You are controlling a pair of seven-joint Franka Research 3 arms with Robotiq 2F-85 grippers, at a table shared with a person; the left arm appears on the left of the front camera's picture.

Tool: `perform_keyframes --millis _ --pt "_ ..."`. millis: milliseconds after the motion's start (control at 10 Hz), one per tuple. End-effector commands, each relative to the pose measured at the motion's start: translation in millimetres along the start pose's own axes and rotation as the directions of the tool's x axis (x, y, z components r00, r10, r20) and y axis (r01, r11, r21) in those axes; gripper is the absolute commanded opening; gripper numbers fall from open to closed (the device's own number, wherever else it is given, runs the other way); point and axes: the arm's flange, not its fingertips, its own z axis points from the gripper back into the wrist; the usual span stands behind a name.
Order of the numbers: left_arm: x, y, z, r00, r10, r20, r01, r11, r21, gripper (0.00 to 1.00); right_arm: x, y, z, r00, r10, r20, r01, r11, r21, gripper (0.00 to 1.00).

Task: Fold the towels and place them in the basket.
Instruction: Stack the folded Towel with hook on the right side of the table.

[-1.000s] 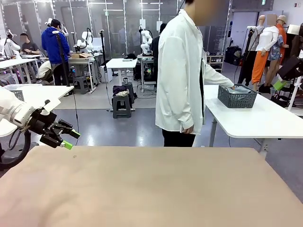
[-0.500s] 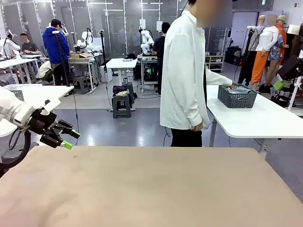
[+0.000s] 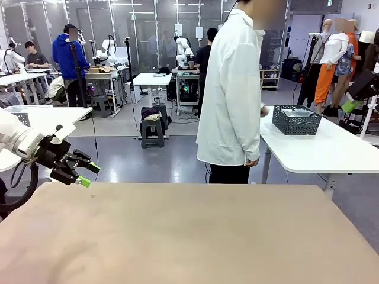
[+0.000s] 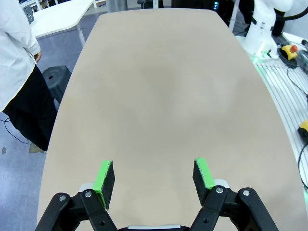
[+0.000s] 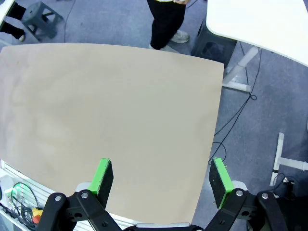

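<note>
sitting on the side desk [image 3: 331, 151] past the person [image 3: 232, 89], the basket [image 3: 296, 120] lies nearer the released right hand [image 5: 162, 179]; left hand [image 3: 84, 174] released too.

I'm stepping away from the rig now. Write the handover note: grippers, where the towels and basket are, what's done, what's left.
Left gripper: open, empty, at the left edge of the tan table.
Right gripper: open, empty, above the table's other side.
Basket: on the white side table behind, cloth lying inside it, beside the person in the white coat.
Done: no folding visible.
Left: get towels and basket to the tan table, fold, fill the basket.
</note>
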Motion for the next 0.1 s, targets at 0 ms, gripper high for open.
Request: perform_keyframes --millis 0 --pt "0.7 -0.3 1.2 1.000 -0.011 0.000 0.011 1.000 0.002 0.83 2.8 0.4 0.8 1.000 -0.009 -0.010 0.009 1.000 -0.001 1.00"
